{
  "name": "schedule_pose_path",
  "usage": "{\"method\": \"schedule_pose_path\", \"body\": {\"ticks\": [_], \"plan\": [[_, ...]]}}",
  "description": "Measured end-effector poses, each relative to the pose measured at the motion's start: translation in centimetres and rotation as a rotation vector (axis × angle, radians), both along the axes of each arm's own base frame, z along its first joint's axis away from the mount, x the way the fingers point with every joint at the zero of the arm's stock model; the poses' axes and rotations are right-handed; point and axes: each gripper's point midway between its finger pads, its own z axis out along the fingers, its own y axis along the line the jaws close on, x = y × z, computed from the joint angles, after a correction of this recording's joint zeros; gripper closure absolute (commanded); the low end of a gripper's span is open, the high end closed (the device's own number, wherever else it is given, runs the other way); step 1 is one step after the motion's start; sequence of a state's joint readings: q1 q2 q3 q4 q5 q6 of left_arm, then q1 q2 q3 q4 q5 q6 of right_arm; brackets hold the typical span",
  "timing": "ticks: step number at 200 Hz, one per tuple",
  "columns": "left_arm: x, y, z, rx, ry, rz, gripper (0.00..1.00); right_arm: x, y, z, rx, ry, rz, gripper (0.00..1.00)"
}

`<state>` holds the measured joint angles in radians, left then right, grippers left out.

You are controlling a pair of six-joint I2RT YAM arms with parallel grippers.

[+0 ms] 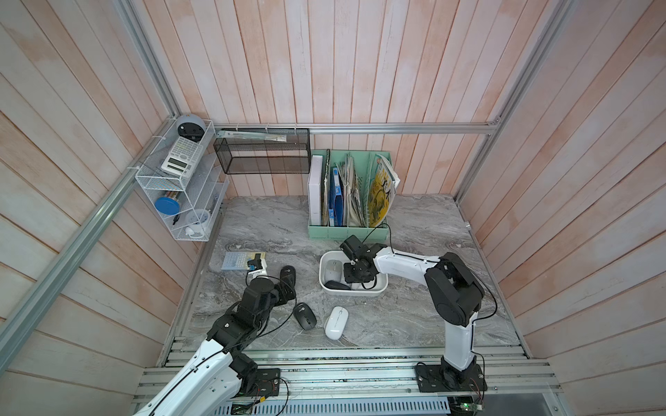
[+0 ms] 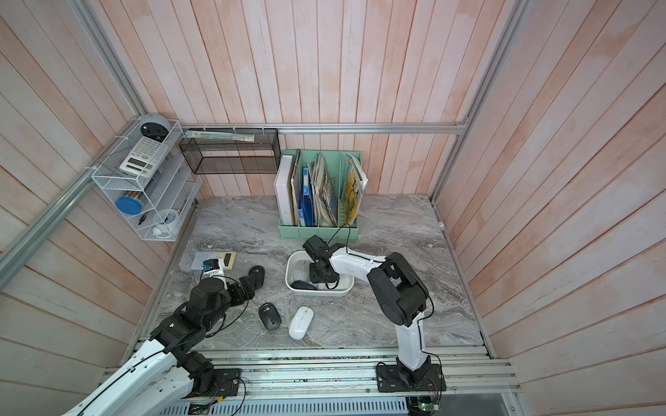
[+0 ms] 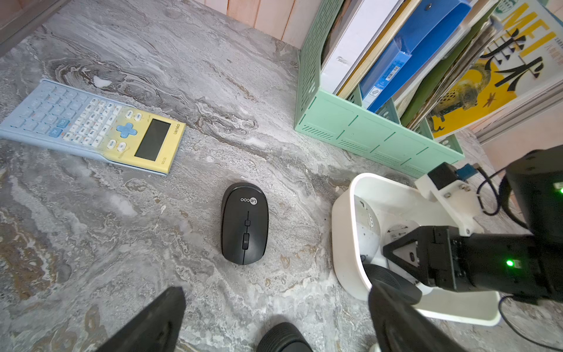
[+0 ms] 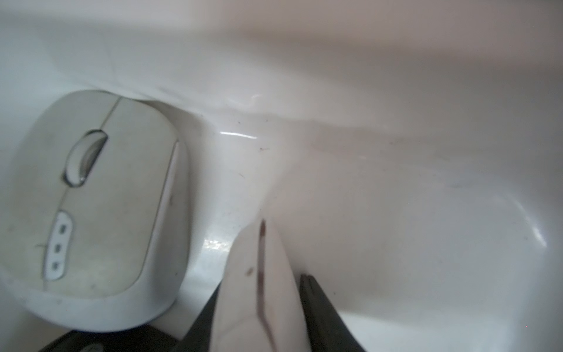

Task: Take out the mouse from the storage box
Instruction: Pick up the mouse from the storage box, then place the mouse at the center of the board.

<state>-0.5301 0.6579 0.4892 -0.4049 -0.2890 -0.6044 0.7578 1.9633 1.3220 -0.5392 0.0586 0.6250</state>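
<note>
Both jaws of the right gripper point(image 4: 262, 292) are drawn in narrow on what looks to be a slim white mouse point(image 4: 246, 268), standing on edge between them. Pinching across its thin body seems the surest hold on so glossy a shell. Mouse and gripper sit low inside the storage box point(image 1: 355, 291), nothing yet above the rim, so I judge the lift-out is the step in hand.

Take a top view as the dial, with twelve at the back wall. The arm comes in over the box's three o'clock rim. Two more mice share the tub: a grey-white mouse point(image 1: 333, 270) toward ten o'clock and a black mouse point(image 1: 337, 285) along the seven o'clock wall, close enough to be nudged on the way up.

On the marble table point(image 1: 414, 317) a flat white mouse point(image 1: 336, 323) lies near six o'clock of the box, a dark mouse point(image 1: 304, 316) between seven and eight, and a Lecoo mouse point(image 3: 243, 224) at nine. Just short of that one hovers the left gripper point(image 3: 277, 288), spread wide and empty, likely kept clear of the tub. A mint-green file holder point(image 1: 346, 232) packed with books and folders stands at twelve.
</note>
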Motion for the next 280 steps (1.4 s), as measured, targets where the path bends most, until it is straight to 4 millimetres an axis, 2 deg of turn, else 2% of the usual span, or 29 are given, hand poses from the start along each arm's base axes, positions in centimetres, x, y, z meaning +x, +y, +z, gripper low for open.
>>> {"method": "schedule_pose_path", "body": {"ticks": [23,50,94,120,147,181,224,249,280], "plan": [[0.0,0.0,0.0,0.000,0.000,0.001,0.00,-0.2,-0.3,0.3,-0.020,-0.005,0.003,0.66],[0.0,0.0,-0.1,0.002,0.002,0.001,0.00,-0.4,-0.6,1.7,-0.035,-0.036,0.011,0.67],[-0.1,0.1,-0.1,0.006,0.006,0.004,0.00,-1.2,-1.0,7.0,-0.040,-0.145,0.043,0.67],[-0.3,0.3,0.0,0.005,0.002,0.007,0.00,-2.7,-1.0,10.0,-0.045,-0.206,0.080,0.67],[-0.5,0.5,0.5,-0.002,-0.016,0.010,0.00,-5.4,-1.2,11.3,-0.072,-0.231,0.131,0.67],[-0.6,0.9,0.8,0.002,-0.028,0.026,0.00,-9.4,-2.3,10.7,-0.133,-0.221,0.187,0.67],[-0.7,1.3,0.7,0.013,-0.024,0.038,0.00,-13.7,-4.4,8.2,-0.202,-0.178,0.216,0.67],[-0.7,1.5,0.7,0.018,-0.027,0.047,0.00,-15.2,-5.3,6.5,-0.240,-0.154,0.219,0.67],[-0.7,1.6,0.7,0.021,-0.027,0.052,0.00,-15.8,-6.4,5.2,-0.264,-0.134,0.192,0.67]]}}
